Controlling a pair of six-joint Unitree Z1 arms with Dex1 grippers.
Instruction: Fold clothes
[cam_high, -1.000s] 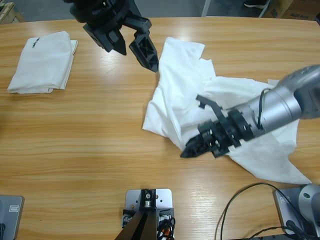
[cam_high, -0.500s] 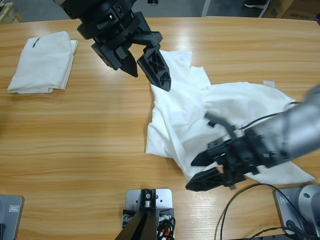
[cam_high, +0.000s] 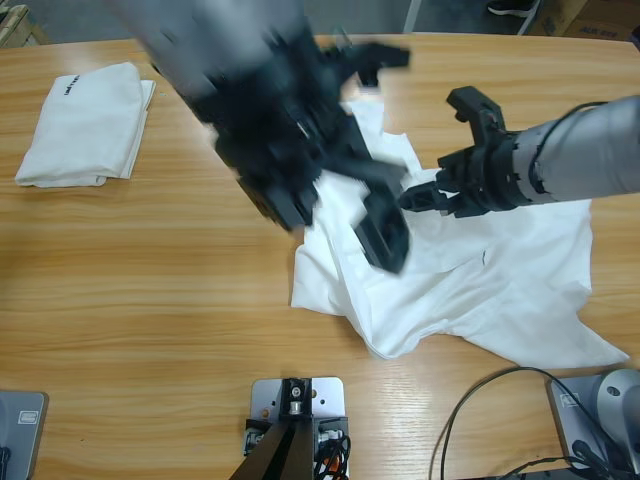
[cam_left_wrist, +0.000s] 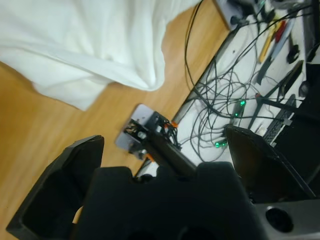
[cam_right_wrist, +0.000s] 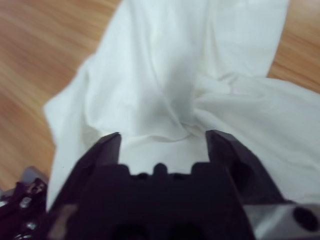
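Note:
A crumpled white T-shirt (cam_high: 490, 290) lies spread over the right half of the table. My left gripper (cam_high: 338, 222) hovers over the shirt's left part, blurred, its jaws wide open with nothing between them. In the left wrist view the left gripper (cam_left_wrist: 162, 140) faces the table's front edge, and a fold of the shirt (cam_left_wrist: 100, 55) is at the top. My right gripper (cam_high: 432, 155) comes in from the right, low over the shirt's upper middle. The right wrist view shows the right gripper (cam_right_wrist: 165, 136) open, with a bunched ridge of the shirt (cam_right_wrist: 175, 95) just beyond the jaws.
A second white T-shirt (cam_high: 85, 120), folded, with a small black mark (cam_high: 68, 88), lies at the far left of the wooden table (cam_high: 150, 290). Cables (cam_left_wrist: 225, 95) hang past the front edge in the left wrist view.
My left arm swept down and right, from the shirt's top left corner to over its left part. My right gripper rose from the front edge to the shirt's upper middle. The cloth shifted.

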